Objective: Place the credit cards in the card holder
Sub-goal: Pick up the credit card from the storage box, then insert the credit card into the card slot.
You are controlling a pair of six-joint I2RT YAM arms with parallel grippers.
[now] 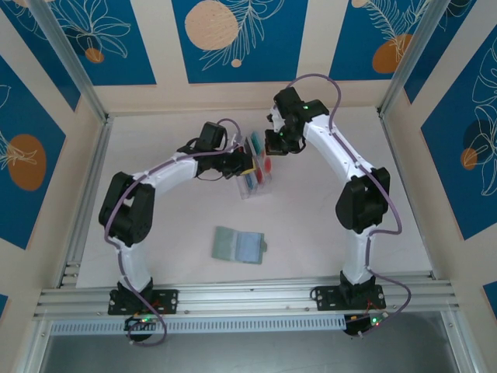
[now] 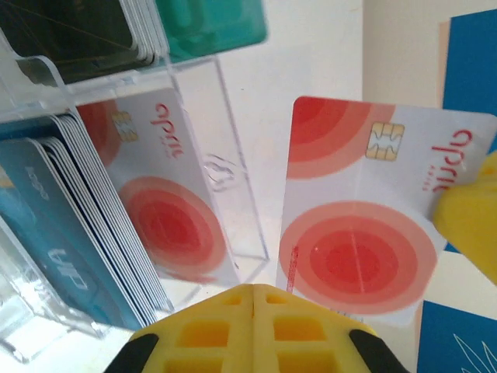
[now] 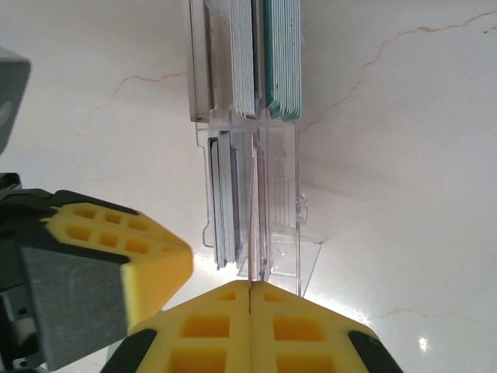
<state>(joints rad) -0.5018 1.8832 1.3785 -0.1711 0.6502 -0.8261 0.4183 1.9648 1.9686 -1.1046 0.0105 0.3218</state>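
The right hand (image 3: 250,289) is pinched shut on a red card (image 2: 353,241) beside the rack (image 1: 256,185), the left hand (image 2: 252,299) closed empty alongside; the card holder (image 1: 239,245) lies open on the bench (image 1: 178,256) at 6 o'clock from both, long axis 9-to-3, judged equally near either.

Just ahead of left gripper (image 2: 252,299) fingers: rack (image 2: 225,171), credit cards (image 2: 167,225) standing in it. Beside rack, between right gripper (image 3: 250,291) fingers: one card (image 2: 353,241). Well behind both: card holder (image 1: 238,245).
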